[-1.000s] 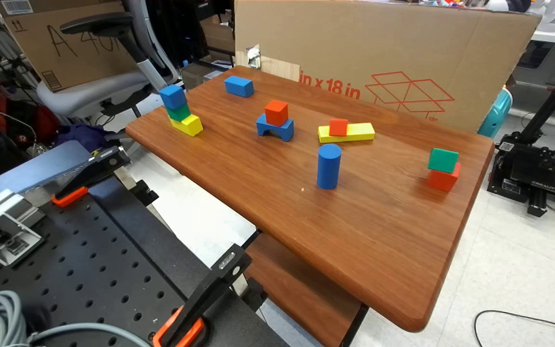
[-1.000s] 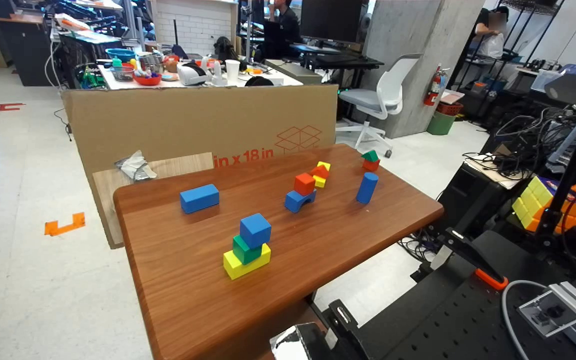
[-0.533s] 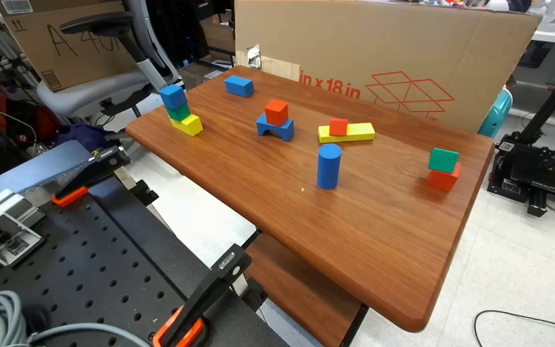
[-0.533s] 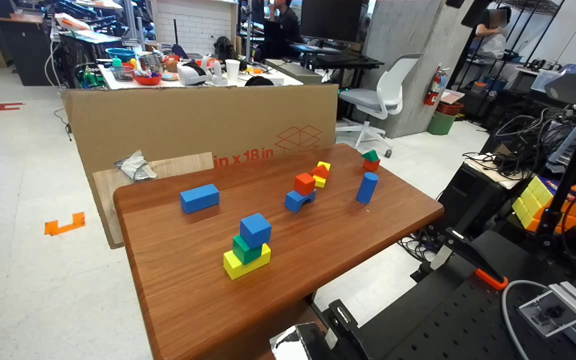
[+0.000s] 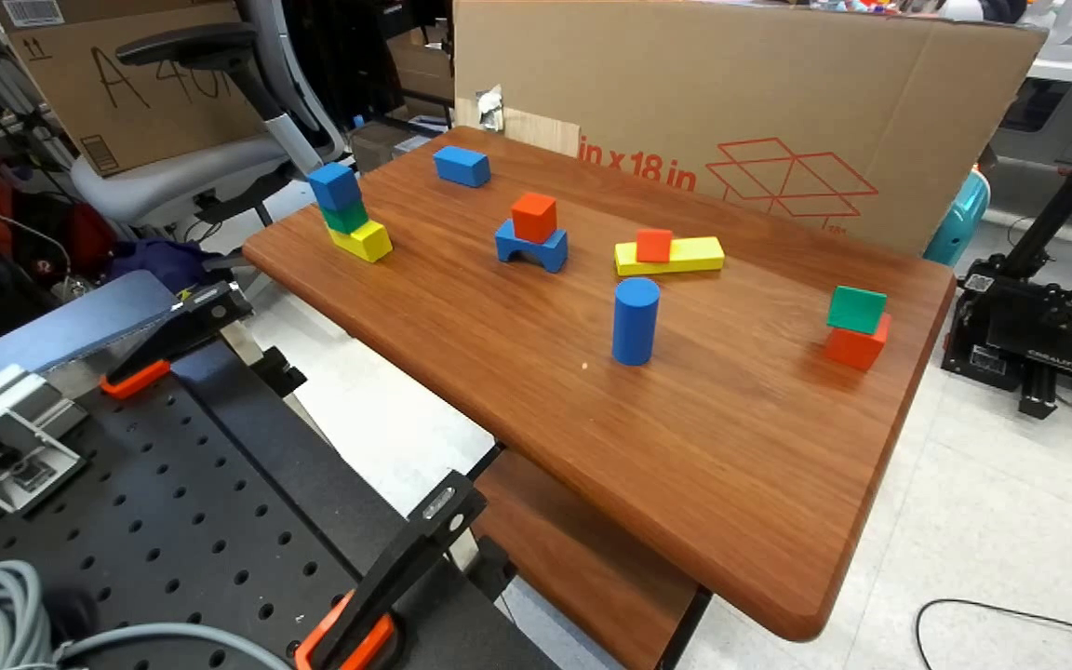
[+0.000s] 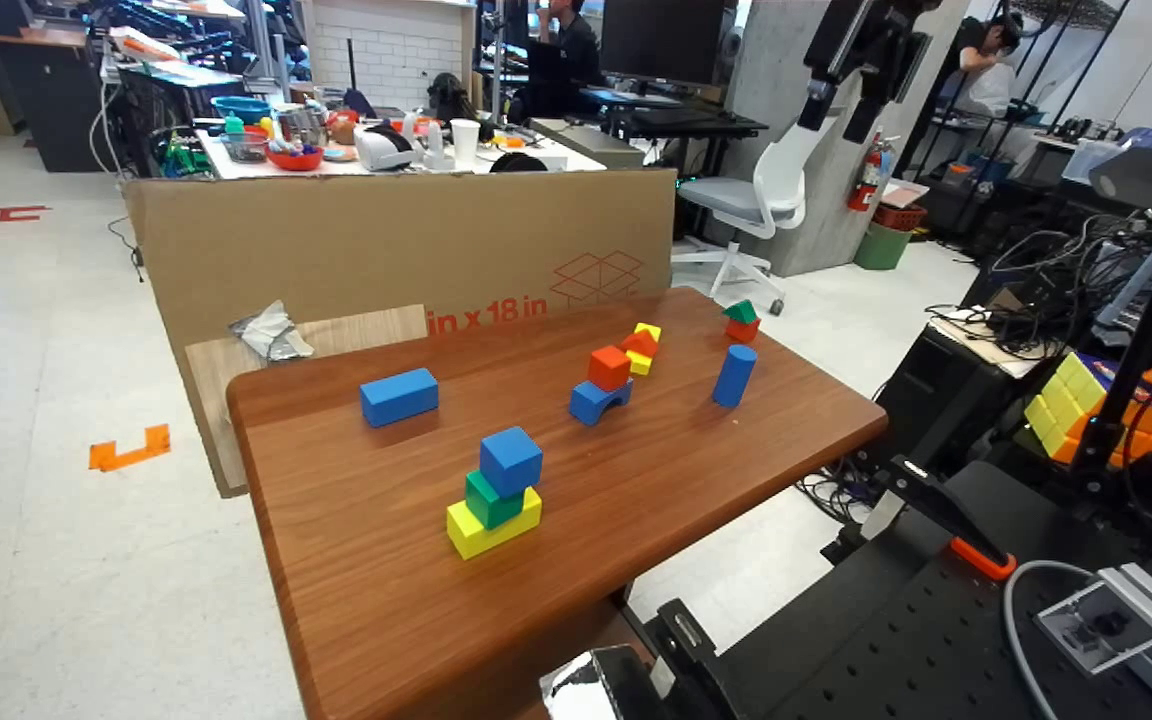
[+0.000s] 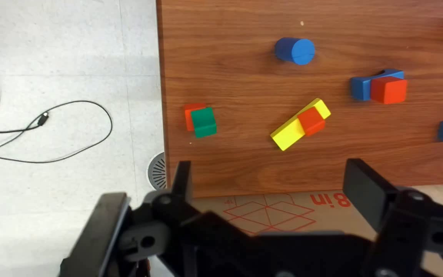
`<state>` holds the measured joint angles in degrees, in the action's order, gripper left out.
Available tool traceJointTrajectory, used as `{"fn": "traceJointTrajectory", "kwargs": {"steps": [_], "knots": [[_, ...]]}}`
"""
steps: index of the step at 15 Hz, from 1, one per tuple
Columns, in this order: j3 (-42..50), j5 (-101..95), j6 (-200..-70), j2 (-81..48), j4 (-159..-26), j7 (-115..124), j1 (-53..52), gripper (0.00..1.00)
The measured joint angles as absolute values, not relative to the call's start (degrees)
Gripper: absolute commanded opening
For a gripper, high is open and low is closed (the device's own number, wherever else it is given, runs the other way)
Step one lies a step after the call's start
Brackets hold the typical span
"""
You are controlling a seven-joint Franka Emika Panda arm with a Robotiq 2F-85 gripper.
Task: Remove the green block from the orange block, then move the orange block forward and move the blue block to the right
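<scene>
The green block rests on the orange block near a table edge. The pair also shows in an exterior view, where the green block looks wedge-shaped above the orange block. In the wrist view the green block partly covers the orange block. The blue block, a tall cylinder, stands upright apart from them; it also shows in an exterior view and the wrist view. My gripper is high above the table, open and empty; its spread fingers show in the wrist view.
An orange cube sits on a blue arch. A red piece touches a yellow bar. A yellow, green and blue stack and a blue bar stand farther along. A cardboard sheet borders the table.
My gripper has come down into an exterior view from the top edge, its fingers now visible. The blocks have not moved.
</scene>
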<state>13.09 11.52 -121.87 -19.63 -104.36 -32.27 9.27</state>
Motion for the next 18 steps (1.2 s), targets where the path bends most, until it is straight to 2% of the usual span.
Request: {"fn": "traceJointTrajectory", "kwargs": {"steps": [6,18], "knots": [[10.3,7.8,-122.0,-29.3,-97.2,-29.7,12.6,1.00],[6.7,0.7,-125.4,-42.7,-88.2,-24.6,12.9,1.00]]}}
